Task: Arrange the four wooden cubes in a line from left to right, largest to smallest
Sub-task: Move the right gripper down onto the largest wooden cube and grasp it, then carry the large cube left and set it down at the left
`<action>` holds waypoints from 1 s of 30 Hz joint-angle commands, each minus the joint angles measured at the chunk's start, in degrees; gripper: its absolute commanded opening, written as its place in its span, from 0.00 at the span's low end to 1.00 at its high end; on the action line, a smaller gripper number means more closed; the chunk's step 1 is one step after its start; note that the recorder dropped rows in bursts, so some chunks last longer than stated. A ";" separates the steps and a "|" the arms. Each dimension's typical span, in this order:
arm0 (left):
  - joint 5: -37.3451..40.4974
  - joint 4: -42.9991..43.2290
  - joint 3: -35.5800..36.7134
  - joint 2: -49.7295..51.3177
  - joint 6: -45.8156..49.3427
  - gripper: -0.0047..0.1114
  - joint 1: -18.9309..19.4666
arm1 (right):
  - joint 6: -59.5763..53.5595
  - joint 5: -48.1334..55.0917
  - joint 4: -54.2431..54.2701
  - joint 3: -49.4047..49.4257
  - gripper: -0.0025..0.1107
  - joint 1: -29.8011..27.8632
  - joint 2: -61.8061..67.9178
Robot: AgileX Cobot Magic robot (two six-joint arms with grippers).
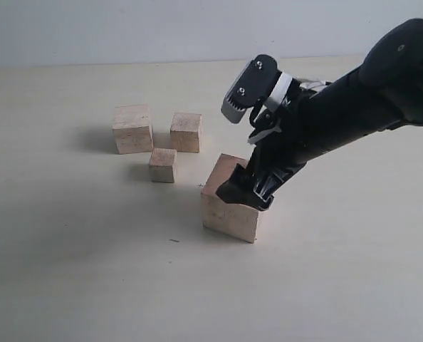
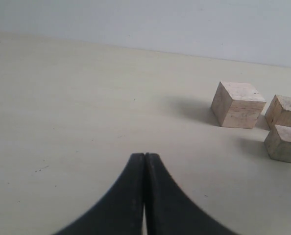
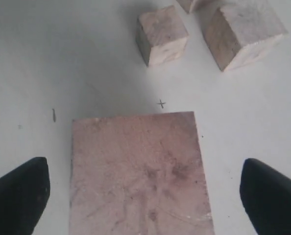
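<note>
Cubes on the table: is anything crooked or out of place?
Yes. The largest cube sits alone to the right of the rest, under the open right gripper. The three smaller cubes huddle in a cluster, not a row.

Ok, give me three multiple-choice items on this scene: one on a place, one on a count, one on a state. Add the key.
1. In the exterior view, where does the largest cube stand relative to the three smaller cubes?
A) Behind them
B) Stacked on them
C) Nearer the camera and to their right

2. How many wooden cubes are on the table?
A) Two
B) Four
C) Six

3. How is the right gripper?
A) Open, straddling the largest cube
B) Shut on the smallest cube
C) Shut on nothing, far from the cubes

Key:
1 C, as the largest cube sits apart, lower and further right in the exterior view.
2 B, as one large cube and a group of three smaller ones are visible.
3 A, as the right wrist view shows the jaws apart, with gaps to the cube on both sides.
</note>
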 commanded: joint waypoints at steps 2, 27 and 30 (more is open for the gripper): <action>-0.80 0.18 0.19 -0.30 0.11 0.04 -0.35 | -0.51 -3.19 0.41 -0.26 0.95 0.16 4.84; -0.80 0.18 0.19 -0.30 0.11 0.04 -0.35 | -2.86 11.64 0.00 -12.35 0.02 0.16 9.27; -0.80 0.18 0.19 -0.30 0.11 0.04 -0.35 | -7.21 12.29 0.39 -17.51 0.02 0.16 9.27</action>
